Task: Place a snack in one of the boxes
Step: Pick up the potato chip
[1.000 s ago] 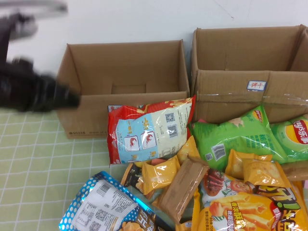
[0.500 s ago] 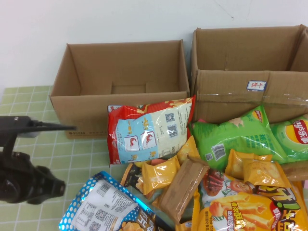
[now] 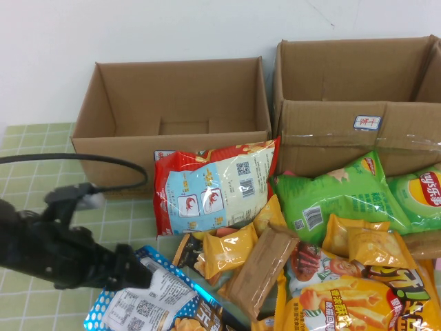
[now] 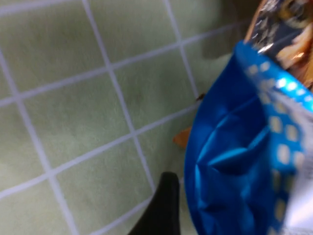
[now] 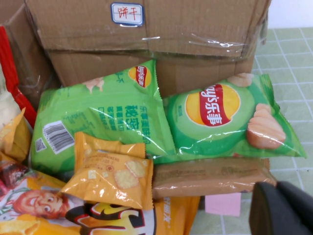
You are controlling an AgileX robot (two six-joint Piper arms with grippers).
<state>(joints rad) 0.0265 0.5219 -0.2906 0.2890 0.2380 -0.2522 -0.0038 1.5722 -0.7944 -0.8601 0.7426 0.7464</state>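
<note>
The snack, a shiny blue foil bag (image 3: 157, 298) with a white QR-code panel, lies at the front left of the pile. My left gripper (image 3: 140, 273) is well above the bag's left edge. In the left wrist view one dark finger (image 4: 164, 208) shows against the tiled mat beside the bag's blue edge (image 4: 227, 166); the other finger is out of view, so the jaws look open. The smaller brown box (image 3: 117, 162) stands open at the back left. My right gripper (image 5: 283, 211) is shut and empty beside the green bags, and it does not show in the high view.
A larger taped box (image 3: 358, 127) with a white label stands at the back right. A red bag (image 3: 213, 183) leans on the small box's front. Green bags (image 3: 337, 193), yellow packs (image 3: 231, 248) and a brown bar (image 3: 262, 269) crowd the right front. Green tiled mat (image 3: 41, 200) lies to the left.
My left arm has swung from beside the small box's left wall down and forward to above the blue bag's left edge. The bags and boxes have not moved.
</note>
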